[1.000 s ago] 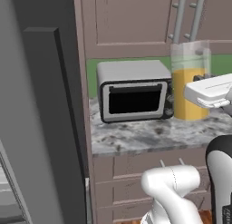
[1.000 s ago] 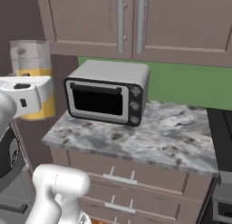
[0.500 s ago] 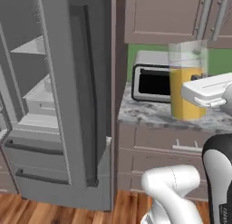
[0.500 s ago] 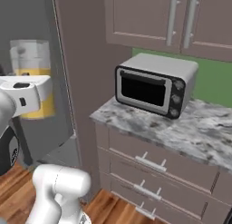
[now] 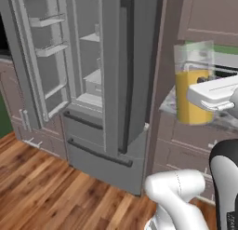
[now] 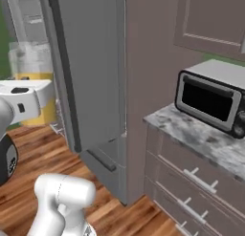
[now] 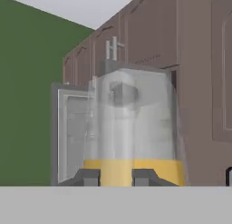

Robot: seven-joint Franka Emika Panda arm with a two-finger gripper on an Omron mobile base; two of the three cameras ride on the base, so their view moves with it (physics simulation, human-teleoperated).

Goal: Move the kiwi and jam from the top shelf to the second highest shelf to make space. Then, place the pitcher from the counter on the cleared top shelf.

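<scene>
One pitcher point(image 5: 194, 84), yellow below, clear-grey above, clamped upright in gripper point(image 7: 111, 177), carried clear of counter point(image 6: 201, 137) beside open fridge point(image 5: 88, 75), kept level presumably against spilling, bound for top shelf.

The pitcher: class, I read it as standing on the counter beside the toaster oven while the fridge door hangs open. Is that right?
Not quite. The pitcher is not on the counter; the gripper holds it in the air, as the left base view shows. The toaster oven stands alone on the counter, and the fridge door does hang open.
</scene>
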